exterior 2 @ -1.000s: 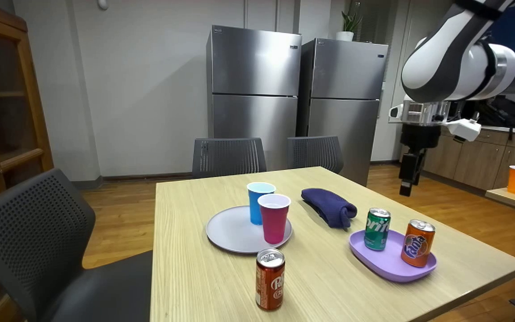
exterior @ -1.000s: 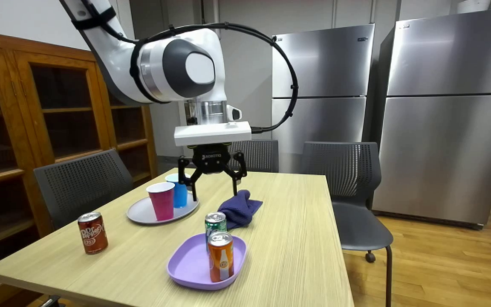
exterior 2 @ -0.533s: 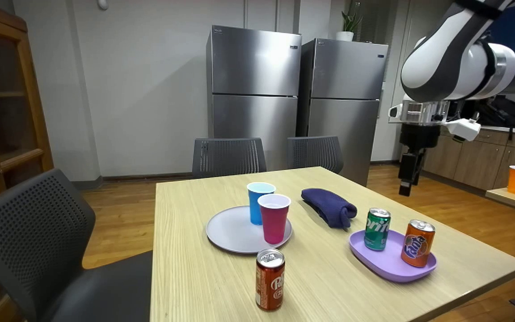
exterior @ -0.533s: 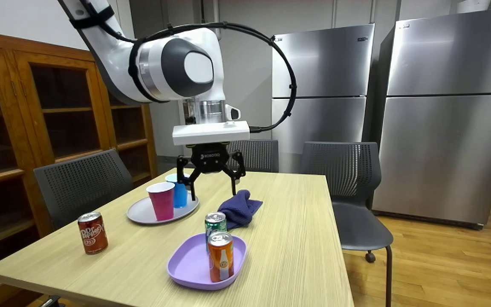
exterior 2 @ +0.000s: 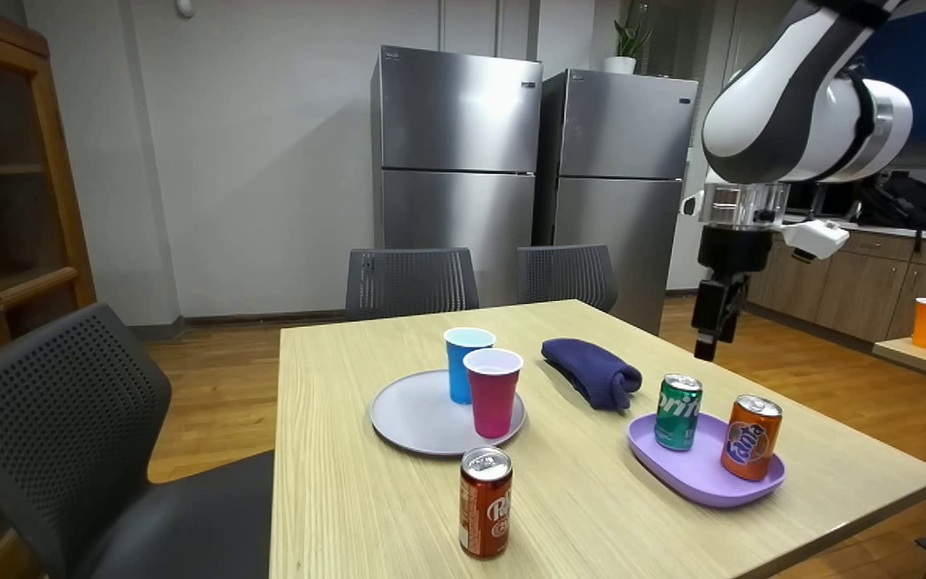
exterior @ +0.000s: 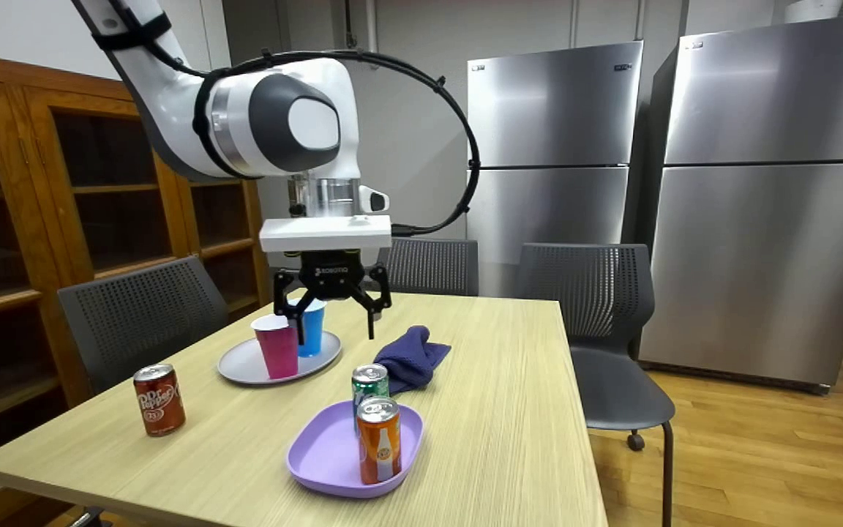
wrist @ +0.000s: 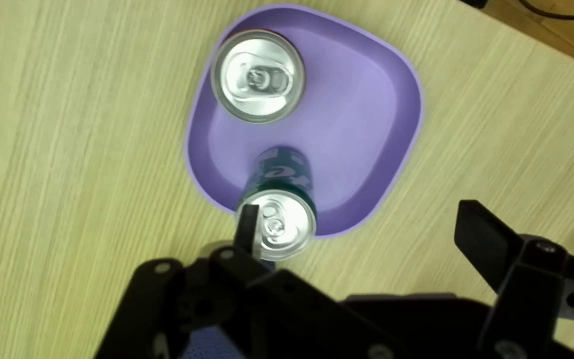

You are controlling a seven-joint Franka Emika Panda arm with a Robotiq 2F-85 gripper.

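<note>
In an exterior view, left to right: dark chair (exterior 2: 53,426) by the left edge of the desk (exterior 2: 350,515); grey plate (exterior 2: 411,418) in from that edge, bearing a blue cup (exterior 2: 460,374) and, partly hiding it, a magenta cup (exterior 2: 493,402); Dr Pepper can (exterior 2: 485,507) in the foreground; navy cloth (exterior 2: 587,370), bunched, between plate and right edge; lilac tray (exterior 2: 696,474) near the right edge; orange Fanta can (exterior 2: 751,441) upright in it, on the side toward the right corner. Gripper (exterior: 336,334) hangs above the desk, jaws spread wide. In the wrist view one jaw crosses in front of the lid of the green can (wrist: 287,209); in both exterior views the jaws are higher than it, apart.

Green can: upright in the tray's left part, near the right edge of the desk; silver lid, pull tab, green body, white Sprite lettering.

Counts, desk: cans 3, cups 2, plate 1, tray 1, cloth 1. Chairs: 3 in both exterior views.
</note>
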